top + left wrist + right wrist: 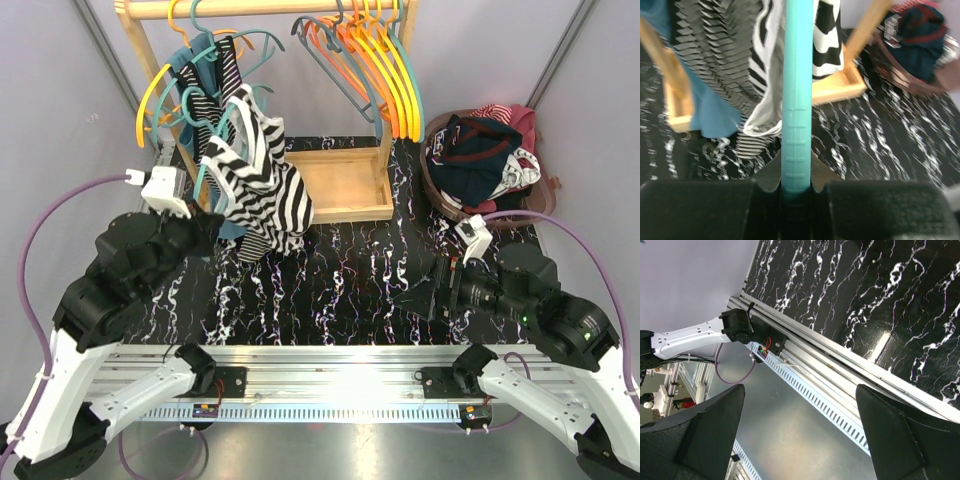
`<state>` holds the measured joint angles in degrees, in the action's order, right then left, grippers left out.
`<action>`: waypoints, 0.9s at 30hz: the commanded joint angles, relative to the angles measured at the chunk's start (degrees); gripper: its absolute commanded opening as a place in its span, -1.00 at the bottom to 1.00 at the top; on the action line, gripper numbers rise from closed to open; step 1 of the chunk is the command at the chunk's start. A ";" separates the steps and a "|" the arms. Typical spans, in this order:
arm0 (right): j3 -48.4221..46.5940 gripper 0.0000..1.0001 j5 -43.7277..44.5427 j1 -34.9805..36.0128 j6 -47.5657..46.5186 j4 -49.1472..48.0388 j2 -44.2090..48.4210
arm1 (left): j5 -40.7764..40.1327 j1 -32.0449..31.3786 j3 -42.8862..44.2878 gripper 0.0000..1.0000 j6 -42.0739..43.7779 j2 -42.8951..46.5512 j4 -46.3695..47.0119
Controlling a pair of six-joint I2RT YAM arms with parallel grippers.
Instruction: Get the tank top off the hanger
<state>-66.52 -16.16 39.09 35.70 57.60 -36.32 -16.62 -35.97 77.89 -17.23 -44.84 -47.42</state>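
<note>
Top view: high, behind the near edge of the table (350, 270), facing down and forward to the rack (270, 8) at the far edge; wide.
Left wrist view: high over the table's left, facing its far edge; very near the hanger (797, 100).
Right wrist view: tilted, close above the table's near edge, facing along the rail (840, 357).
Shared, top and left wrist: table, tray (840, 90), basket (905, 82).
Shared, top and right wrist: table's near edge, rail.

A robotics lab cell: grey partition walls (45, 90) enclose a black marbled surface (350, 290), an aluminium mounting rail (330, 362) along its near edge.
</note>
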 commanded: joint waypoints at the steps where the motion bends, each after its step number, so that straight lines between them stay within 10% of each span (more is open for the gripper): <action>1: -4.14 0.99 -1.59 0.11 -3.27 -3.99 -0.42 | 8.79 -0.51 -1.16 -1.00 -2.28 2.99 1.28; 12: -11.52 1.00 0.16 0.11 -10.12 -11.71 -11.92 | 32.25 -2.35 -3.70 -1.00 -5.44 2.83 -6.81; 27: -10.21 0.99 21.41 2.65 -9.08 -19.10 -27.04 | 29.29 -17.99 -5.29 -1.00 -12.30 -1.64 -2.95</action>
<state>-76.90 -1.69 40.32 26.15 42.70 -61.34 12.93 -51.07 71.50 -27.64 -44.80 -56.29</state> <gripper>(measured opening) 0.994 0.112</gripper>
